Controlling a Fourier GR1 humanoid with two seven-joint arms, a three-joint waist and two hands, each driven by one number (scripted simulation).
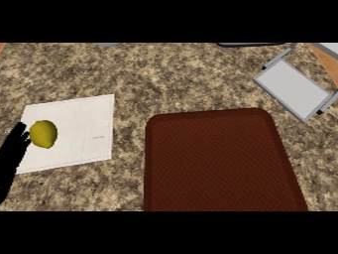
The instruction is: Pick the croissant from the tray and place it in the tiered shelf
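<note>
While I am scanning from nine o'clock, my left hand (3, 163) is resting at the edge, fingers straight and holding nothing, tips just beside a lemon (43, 133) lying on a white board (80, 124). Centre to five o'clock, the brown tray (219, 163) is showing bare; I am seeing no croissant on it or anywhere. At one to two o'clock the grey shelf (292, 89) is standing. My right hand is showing nowhere. I am judging a croissant light, flaky, crushable: best taken round its thick middle.
</note>
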